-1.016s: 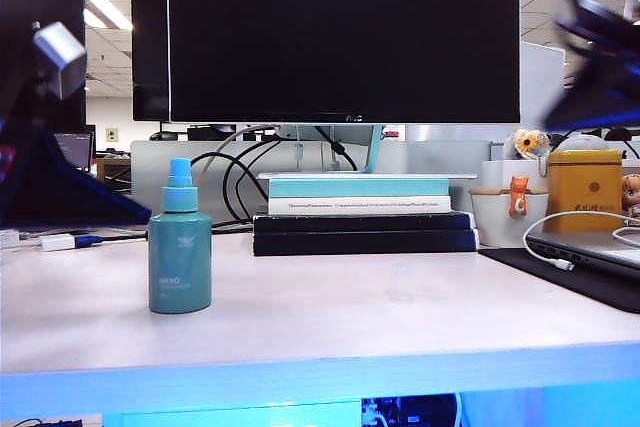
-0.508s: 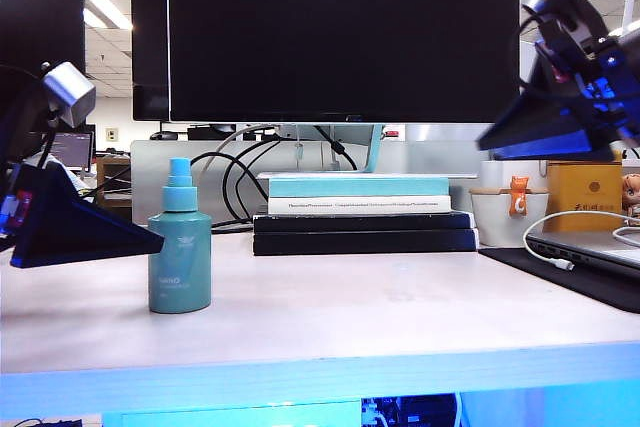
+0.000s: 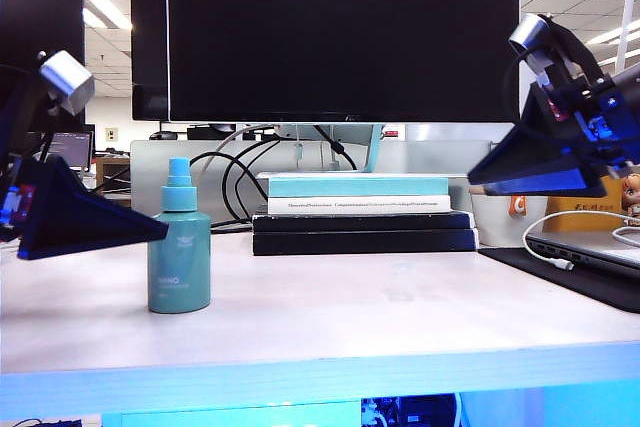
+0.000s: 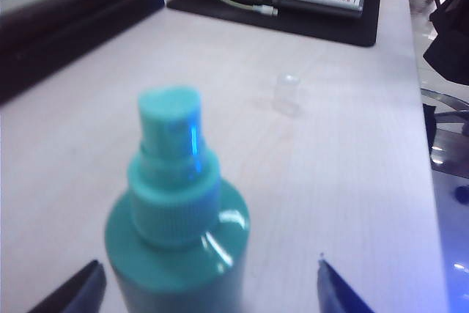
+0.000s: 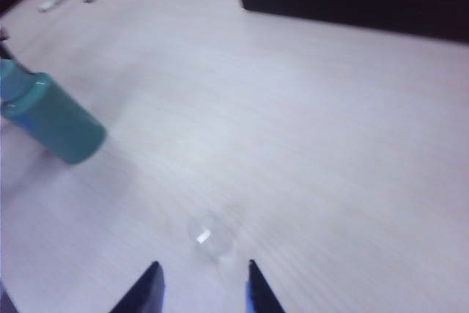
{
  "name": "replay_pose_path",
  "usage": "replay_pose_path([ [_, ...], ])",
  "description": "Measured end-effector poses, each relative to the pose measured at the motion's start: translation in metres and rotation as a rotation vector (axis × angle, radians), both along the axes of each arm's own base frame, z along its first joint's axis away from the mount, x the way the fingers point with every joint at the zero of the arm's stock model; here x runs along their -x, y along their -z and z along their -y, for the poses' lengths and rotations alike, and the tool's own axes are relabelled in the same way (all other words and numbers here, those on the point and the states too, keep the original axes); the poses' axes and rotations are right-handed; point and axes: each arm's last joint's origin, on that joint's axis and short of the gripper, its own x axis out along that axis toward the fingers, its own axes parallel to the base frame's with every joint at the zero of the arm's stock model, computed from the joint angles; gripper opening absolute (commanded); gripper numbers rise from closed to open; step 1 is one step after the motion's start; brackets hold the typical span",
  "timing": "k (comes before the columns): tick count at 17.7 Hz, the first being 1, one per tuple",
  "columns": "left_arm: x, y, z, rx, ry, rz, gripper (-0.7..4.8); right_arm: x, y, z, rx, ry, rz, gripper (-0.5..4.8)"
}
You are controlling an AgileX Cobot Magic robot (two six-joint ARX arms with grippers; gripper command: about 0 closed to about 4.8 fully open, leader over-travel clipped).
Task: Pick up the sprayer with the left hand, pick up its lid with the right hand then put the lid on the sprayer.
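Now, left gripper (image 4: 209, 287) spread wide astride the sprayer (image 4: 176, 232) at lower centre, nothing gripped. Right gripper (image 5: 201, 287) parted, empty, just short of the lid (image 5: 207, 236) at lower centre. Could easily skid that featherweight lid away or tip the tall sprayer on closing.

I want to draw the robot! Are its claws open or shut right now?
Left claw: open, one tip on each side of the sprayer, not gripping.
Right claw: open, empty, above the lid.

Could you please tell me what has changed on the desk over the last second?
Both arms have come in. The left gripper moved right up to the small teal plastic sprayer bottle, its open fingers either side of it. The right gripper came down and inward, above the tiny clear plastic lid, fingers apart. Nothing is held yet. Sprayer and stacked books stayed put.
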Motion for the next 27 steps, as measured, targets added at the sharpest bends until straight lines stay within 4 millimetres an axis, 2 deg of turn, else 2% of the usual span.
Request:
replay_pose_path([
  [7, -0.005, -0.003, 0.002, 0.007, 0.002, 0.025, 3.81, -0.008, -0.001, -0.001, -0.002, -0.010, 0.048, 1.48],
  [11, -0.013, 0.007, 0.012, 0.001, 0.017, -0.018, 3.78, -0.016, -0.005, -0.002, 0.003, -0.013, 0.068, 1.48],
  [14, -0.014, 0.012, 0.012, -0.009, 0.001, -0.028, 3.49, -0.017, -0.005, -0.003, 0.002, -0.014, 0.077, 1.48],
  [15, -0.015, 0.014, 0.013, -0.011, -0.001, -0.034, 2.92, -0.017, -0.005, -0.003, 0.005, -0.012, 0.077, 1.48],
  [16, -0.017, 0.016, 0.013, -0.012, -0.001, -0.039, 2.69, -0.017, -0.004, -0.002, 0.011, -0.004, 0.076, 1.48],
  [20, -0.025, 0.017, 0.014, -0.003, 0.013, -0.043, 2.68, -0.021, 0.005, -0.002, 0.031, 0.020, 0.053, 1.49],
  [21, -0.025, 0.017, 0.015, 0.000, 0.014, -0.046, 2.68, -0.022, 0.008, -0.002, 0.034, 0.023, 0.044, 1.61],
  [22, -0.026, 0.016, 0.015, 0.002, 0.014, -0.046, 2.68, -0.024, 0.014, -0.003, 0.039, 0.025, 0.022, 1.96],
  [23, -0.026, 0.016, 0.015, 0.002, 0.014, -0.047, 2.68, -0.024, 0.017, -0.003, 0.041, 0.023, 0.013, 2.74],
  [24, -0.026, 0.017, 0.015, 0.003, 0.014, -0.050, 2.68, -0.026, 0.020, -0.004, 0.040, 0.014, 0.003, 3.09],
  [27, -0.026, 0.017, 0.015, 0.004, 0.018, -0.053, 2.68, -0.031, 0.025, -0.009, 0.015, -0.043, -0.023, 3.11],
])
